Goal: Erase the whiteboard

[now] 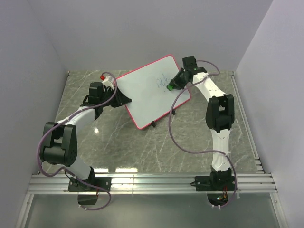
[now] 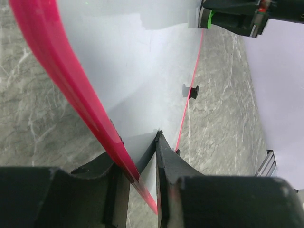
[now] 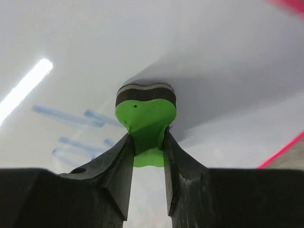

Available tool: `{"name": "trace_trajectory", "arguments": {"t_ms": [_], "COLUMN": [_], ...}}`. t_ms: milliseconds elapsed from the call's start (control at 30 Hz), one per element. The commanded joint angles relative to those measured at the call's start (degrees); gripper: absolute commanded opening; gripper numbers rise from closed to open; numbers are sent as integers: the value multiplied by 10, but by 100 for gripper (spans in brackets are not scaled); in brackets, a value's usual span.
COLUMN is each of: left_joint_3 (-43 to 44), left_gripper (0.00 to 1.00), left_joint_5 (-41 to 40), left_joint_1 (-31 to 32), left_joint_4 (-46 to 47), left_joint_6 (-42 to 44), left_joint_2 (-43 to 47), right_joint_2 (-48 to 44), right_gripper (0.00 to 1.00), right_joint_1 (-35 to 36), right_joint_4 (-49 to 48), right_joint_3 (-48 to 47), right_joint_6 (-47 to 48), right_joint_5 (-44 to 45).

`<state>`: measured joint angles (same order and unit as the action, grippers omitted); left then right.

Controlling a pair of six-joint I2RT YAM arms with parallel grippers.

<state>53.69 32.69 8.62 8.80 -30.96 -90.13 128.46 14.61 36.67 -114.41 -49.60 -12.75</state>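
Working on the veined grey marble tabletop (image 1: 190, 137), we steady the smooth whiteboard (image 1: 145, 95), lying askew at its far middle, by pinching its pink-red left rim (image 2: 71, 85) in our left gripper (image 2: 140, 152) so it cannot slide; our right gripper (image 3: 147, 142) squeezes a soft green eraser (image 3: 146, 111), dark felt face pressed beside the blue scribbles (image 3: 71, 116)

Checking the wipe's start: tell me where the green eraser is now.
Top view: the green eraser is pinched in the right gripper at the whiteboard's far right part, just right of the blue scribble.
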Motion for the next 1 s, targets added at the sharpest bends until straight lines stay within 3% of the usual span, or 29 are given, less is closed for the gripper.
{"name": "trace_trajectory", "arguments": {"t_ms": [0, 333, 700, 967], "left_joint_3": [-15, -12, -9, -11], "left_gripper": [0, 0, 0, 0], "left_joint_5": [-68, -68, -70, -66], "left_joint_1": [-4, -4, -4, -4], "left_joint_4": [-50, -50, -55, -51], "left_joint_6": [92, 93, 96, 95], "left_joint_2": [9, 11, 10, 9], "right_joint_2": [47, 1, -36, -30], "right_gripper": [0, 0, 0, 0], "right_joint_1": [-17, -13, 96, 108], "right_joint_4": [-19, -71, -110, -107], "right_joint_3": [13, 137, 96, 76], "right_joint_6": [6, -1, -79, -89], "right_joint_5": [107, 80, 4, -10]}}
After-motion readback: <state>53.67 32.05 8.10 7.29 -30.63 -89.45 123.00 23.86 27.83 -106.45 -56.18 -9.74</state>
